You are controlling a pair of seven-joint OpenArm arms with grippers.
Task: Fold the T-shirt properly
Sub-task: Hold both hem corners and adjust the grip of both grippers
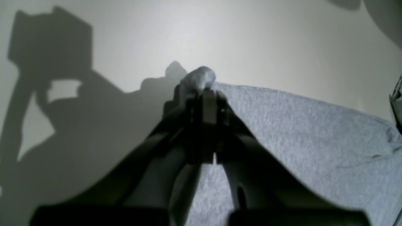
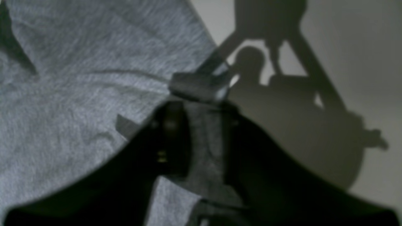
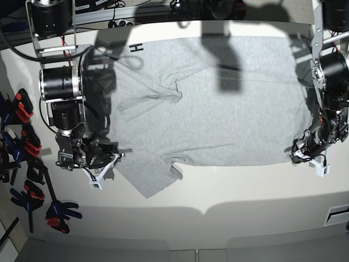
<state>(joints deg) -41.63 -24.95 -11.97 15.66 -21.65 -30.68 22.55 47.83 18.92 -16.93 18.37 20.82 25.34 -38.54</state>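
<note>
Grey T-shirt [image 3: 218,103] — spread flat (near sleeve loose), lettering peeking at far edge

Near table [image 3: 229,199] edge: bare strip, free passage along whole front. T-shirt [image 3: 218,109] covers middle and far side. Clamps [image 3: 24,147] crowd left edge. Cables [image 3: 109,13] line far edge. Right near corner: white box [image 3: 338,215].

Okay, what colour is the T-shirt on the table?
Light heather grey, with a bit of black lettering near its top edge; the T-shirt shows best in the base view.
</note>
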